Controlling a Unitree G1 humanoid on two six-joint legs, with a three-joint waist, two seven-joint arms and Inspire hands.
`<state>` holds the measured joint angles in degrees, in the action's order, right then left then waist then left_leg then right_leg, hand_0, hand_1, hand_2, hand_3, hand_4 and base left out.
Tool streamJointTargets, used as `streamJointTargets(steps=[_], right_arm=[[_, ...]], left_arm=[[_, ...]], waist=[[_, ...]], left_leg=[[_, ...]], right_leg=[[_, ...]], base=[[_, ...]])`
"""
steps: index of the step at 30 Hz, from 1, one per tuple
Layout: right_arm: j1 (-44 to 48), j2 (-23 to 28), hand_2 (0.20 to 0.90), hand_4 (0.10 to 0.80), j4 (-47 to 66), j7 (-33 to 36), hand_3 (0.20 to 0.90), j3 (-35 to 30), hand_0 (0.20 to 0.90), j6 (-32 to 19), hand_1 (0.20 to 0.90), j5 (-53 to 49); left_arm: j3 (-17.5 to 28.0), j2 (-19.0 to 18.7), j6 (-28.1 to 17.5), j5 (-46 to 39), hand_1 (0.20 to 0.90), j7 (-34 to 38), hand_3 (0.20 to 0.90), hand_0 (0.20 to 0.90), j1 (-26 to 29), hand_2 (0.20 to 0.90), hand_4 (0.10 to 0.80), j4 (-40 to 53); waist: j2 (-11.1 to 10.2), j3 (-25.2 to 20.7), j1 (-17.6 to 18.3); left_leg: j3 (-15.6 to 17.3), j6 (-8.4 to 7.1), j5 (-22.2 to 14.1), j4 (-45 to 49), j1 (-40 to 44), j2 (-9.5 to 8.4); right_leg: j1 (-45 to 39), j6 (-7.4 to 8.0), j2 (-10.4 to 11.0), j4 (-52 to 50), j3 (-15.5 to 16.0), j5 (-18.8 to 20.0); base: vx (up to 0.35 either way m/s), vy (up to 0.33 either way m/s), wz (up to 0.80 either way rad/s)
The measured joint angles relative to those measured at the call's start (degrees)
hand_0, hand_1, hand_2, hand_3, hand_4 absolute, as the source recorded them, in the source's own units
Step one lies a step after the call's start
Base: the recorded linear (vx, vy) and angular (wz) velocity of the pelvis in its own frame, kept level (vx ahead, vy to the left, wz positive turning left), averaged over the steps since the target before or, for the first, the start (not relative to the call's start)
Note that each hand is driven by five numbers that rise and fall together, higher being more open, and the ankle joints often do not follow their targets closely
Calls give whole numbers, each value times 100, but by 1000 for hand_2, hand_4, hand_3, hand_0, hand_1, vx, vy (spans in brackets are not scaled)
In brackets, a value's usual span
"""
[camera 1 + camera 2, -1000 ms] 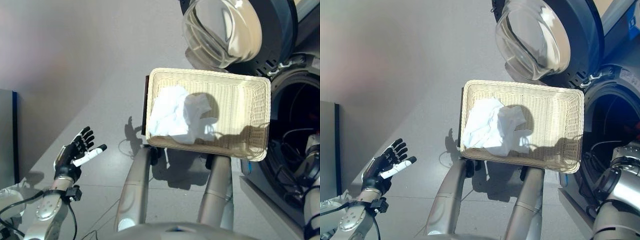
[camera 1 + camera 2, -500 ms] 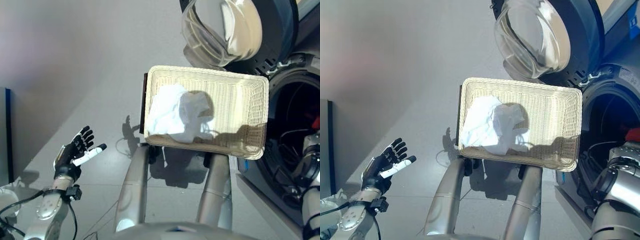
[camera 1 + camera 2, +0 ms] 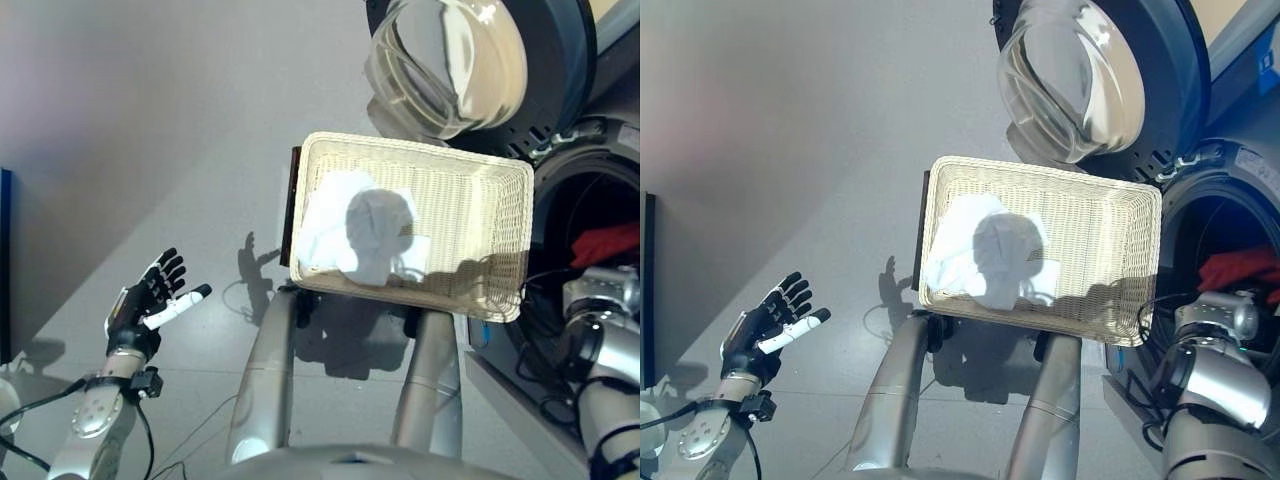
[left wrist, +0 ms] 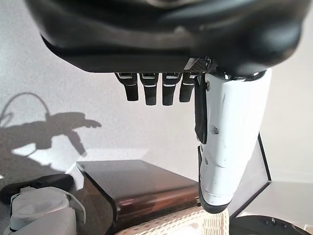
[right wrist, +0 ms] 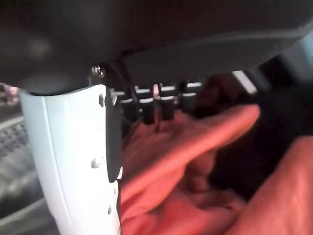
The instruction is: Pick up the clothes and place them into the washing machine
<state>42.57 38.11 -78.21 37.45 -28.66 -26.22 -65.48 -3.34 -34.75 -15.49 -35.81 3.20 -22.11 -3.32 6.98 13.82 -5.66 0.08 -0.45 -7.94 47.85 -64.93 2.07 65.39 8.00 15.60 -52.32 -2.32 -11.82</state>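
Observation:
A red garment (image 3: 608, 243) lies in the washing machine's drum opening (image 3: 1230, 215) at the right. My right hand (image 5: 73, 161) is inside the drum, its fingers straight and the red garment (image 5: 195, 161) just past them, not gripped. A cream wicker basket (image 3: 490, 220) stands in the middle with a crumpled white cloth (image 3: 330, 215) in its left half. My left hand (image 3: 145, 305) hangs open over the floor at the lower left, holding nothing.
The machine's round glass door (image 3: 450, 60) stands swung open above the basket. A dark board (image 3: 293, 200) runs along the basket's left side. A dark panel (image 3: 3, 260) shows at the far left edge. Grey floor spreads to the left.
The red garment now shows plainly in the drum opening, where only a sliver showed before. My right forearm has come up at the drum's mouth. The left hand has stayed put.

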Motion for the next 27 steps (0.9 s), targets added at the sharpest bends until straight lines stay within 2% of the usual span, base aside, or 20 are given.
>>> streamJointTargets(steps=[3, 8, 20, 23, 27], right_arm=[[-120, -360, 900, 800, 127, -4, 900, 12, 900, 6, 900, 196], [-152, -563, 900, 800, 127, -9, 900, -1, 900, 6, 900, 197], [-268, -529, 900, 800, 340, -11, 900, -83, 900, 6, 900, 202], [-346, -511, 900, 800, 410, 26, 900, 79, 900, 88, 900, 591], [-547, -381, 900, 800, 477, -147, 900, 710, 900, 477, 900, 1506]], left_arm=[[20, 0, -4, 12, 900, 43, 900, 900, 3, 900, 800, -35], [51, -1, -4, 14, 900, 46, 900, 900, 53, 900, 800, -92], [337, -16, 0, 136, 900, 45, 900, 900, 109, 900, 800, -126], [336, -18, -1, 135, 900, 31, 900, 900, 106, 900, 800, -126], [327, -55, -11, 136, 900, -60, 900, 900, 108, 900, 800, -121]], waist=[[-54, -21, -1], [-91, -28, -3], [-155, -76, 13], [-177, -90, 11], [-179, -90, 11]], left_leg=[[8, 24, -15, -17, 86, -4], [12, 44, -27, -2, 84, -25], [15, 51, -32, 4, 87, 1], [26, 54, -34, -3, 85, 11], [56, 68, -43, 1, 80, 16]], right_leg=[[-107, 0, -8, 66, 7, 0], [-117, -1, 5, 74, 1, 1], [-124, -1, -15, 102, -12, 2], [-116, 0, -31, 124, -21, 2], [-98, 1, -36, 131, -39, 3]], base=[[-2, 14, -1], [0, 0, 0], [0, -6, -1], [-23, -26, -4], [-32, -40, -3]])
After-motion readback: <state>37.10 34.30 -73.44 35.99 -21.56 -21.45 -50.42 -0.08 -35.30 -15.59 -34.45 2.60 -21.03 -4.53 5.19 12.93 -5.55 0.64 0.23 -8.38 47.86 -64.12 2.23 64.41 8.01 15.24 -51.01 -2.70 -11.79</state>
